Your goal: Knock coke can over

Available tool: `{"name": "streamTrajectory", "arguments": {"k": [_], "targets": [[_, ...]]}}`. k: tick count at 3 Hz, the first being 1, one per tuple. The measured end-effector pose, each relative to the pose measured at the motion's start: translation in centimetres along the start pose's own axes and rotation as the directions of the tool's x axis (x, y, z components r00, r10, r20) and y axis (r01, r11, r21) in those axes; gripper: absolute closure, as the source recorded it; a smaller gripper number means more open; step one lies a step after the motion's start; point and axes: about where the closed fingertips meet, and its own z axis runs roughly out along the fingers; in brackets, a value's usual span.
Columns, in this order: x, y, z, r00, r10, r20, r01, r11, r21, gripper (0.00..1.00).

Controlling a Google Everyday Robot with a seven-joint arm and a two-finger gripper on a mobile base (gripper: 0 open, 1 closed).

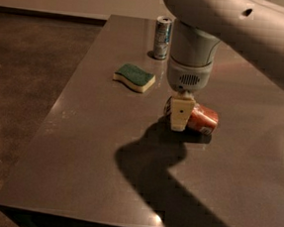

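The coke can, red-orange, lies on its side on the grey table, just right of the gripper's cream fingers. My gripper hangs from the large grey arm, its tip low over the table and against the can's left end, which it partly hides.
A taller silver-and-blue can stands upright at the table's far edge. A green-and-yellow sponge lies left of the gripper. The table's left edge drops to a dark floor. The arm's shadow falls across the front of the table.
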Motion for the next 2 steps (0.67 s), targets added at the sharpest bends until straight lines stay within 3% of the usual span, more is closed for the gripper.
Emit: {"name": "streamTrajectory", "arguments": {"k": [1, 2], "targets": [[-0.21, -0.24, 0.06, 1.000, -0.001, 0.007, 0.001, 1.0000, 0.009, 0.00], [-0.21, -0.24, 0.06, 1.000, -0.001, 0.007, 0.001, 1.0000, 0.009, 0.00]]}}
